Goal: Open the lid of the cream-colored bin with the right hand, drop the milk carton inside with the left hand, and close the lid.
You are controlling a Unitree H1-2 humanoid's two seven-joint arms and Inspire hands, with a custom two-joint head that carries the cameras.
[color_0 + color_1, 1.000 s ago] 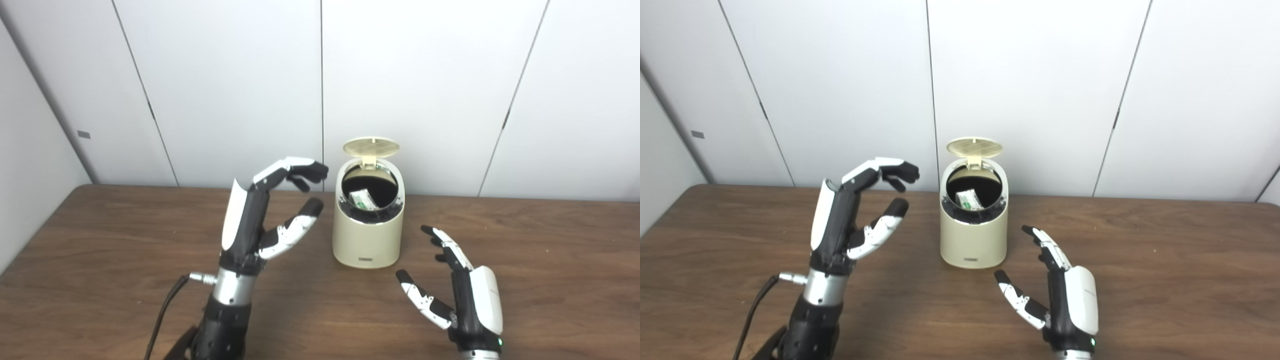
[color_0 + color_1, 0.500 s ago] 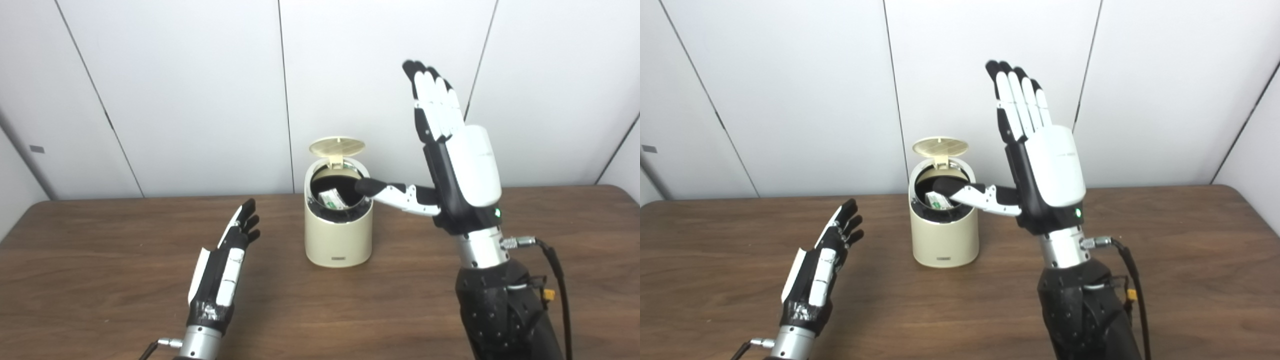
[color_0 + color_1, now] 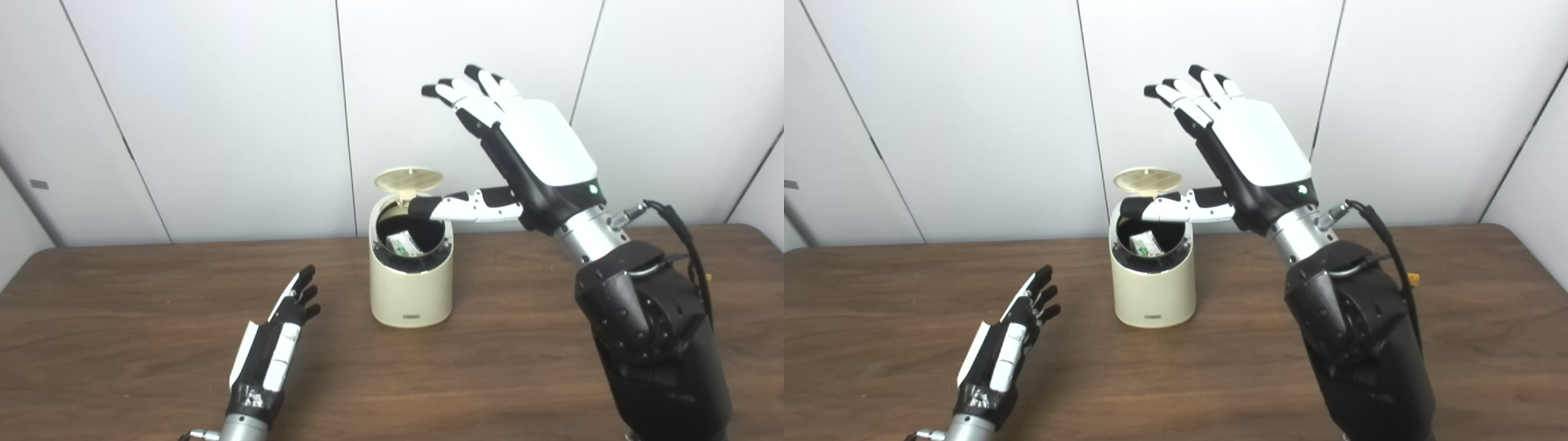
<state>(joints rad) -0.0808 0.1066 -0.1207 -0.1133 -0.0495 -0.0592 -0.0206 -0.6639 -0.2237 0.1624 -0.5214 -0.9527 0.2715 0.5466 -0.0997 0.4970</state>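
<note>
The cream-colored bin (image 3: 411,293) stands mid-table with its round lid (image 3: 408,179) tipped up at the back. Inside the dark opening lies the milk carton (image 3: 405,244), white with green print. My right hand (image 3: 528,147) hovers open above and to the right of the bin, fingers spread over the lid, thumb reaching across the opening's rim. My left hand (image 3: 274,343) rests low over the table to the left of the bin, open and flat, holding nothing.
The brown wooden table (image 3: 135,306) stretches wide on both sides of the bin. White wall panels (image 3: 214,110) rise right behind the table's back edge. My right forearm (image 3: 649,331) fills the lower right of the picture.
The left hand has dropped from beside the bin to low over the table. The right hand has risen from the table, then tilted forward so its fingers lean over the lid.
</note>
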